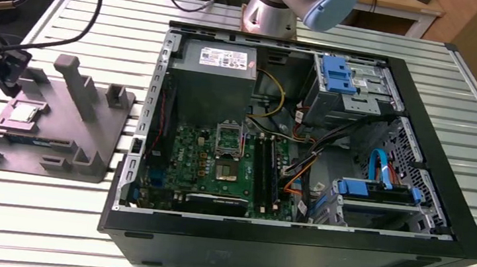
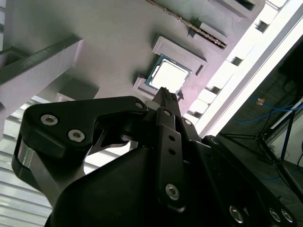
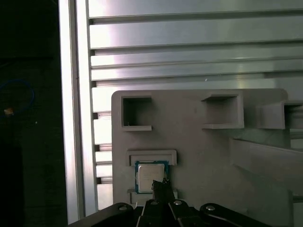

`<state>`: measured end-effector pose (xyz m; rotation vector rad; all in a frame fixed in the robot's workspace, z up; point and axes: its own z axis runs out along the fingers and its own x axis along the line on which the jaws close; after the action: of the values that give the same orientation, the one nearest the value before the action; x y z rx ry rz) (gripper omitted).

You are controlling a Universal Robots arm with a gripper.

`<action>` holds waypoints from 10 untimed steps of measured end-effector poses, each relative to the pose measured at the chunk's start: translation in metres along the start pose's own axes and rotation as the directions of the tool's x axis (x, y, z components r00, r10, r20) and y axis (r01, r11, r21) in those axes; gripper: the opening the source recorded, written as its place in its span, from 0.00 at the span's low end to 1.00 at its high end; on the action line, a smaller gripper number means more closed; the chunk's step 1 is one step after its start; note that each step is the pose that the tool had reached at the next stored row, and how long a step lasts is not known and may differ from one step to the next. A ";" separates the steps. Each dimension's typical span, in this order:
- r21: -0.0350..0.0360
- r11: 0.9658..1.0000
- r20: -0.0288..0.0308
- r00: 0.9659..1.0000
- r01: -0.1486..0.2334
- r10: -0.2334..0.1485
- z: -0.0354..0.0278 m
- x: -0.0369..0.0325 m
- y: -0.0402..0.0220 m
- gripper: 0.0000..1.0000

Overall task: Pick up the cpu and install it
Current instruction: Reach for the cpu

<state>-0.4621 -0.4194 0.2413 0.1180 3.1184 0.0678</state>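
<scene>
Shows the tool (image 3: 161, 183) with tips pressed together, gripping nothing, just over the cpu (image 3: 149, 176), flat in its recess of the grey tray (image 3: 199, 151) near the slatted worktop (image 3: 189, 42) edge, tray posts (image 1: 75, 86) close by, white-labelled power supply (image 1: 213, 78) inside the open computer case (image 1: 297, 249) well apart.

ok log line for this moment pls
step: pick up cpu | end effector: shut, tip over the cpu, contact unclear | cpu: lying flat in its pocket on the grey tray | held: nothing
</scene>
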 end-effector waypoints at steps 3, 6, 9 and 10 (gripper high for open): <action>0.000 1.000 0.000 1.000 0.000 0.000 0.0012 0.0004 -0.0001 0.10; 0.000 1.000 0.000 1.000 0.000 0.000 0.0013 0.0004 0.0000 0.10; 0.000 1.000 0.000 1.000 0.000 0.000 0.0021 0.0005 -0.0001 0.10; 0.000 1.000 0.000 1.000 0.000 0.000 0.0026 0.0011 -0.0001 0.10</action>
<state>-0.4631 -0.4193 0.2387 0.1182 3.1183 0.0679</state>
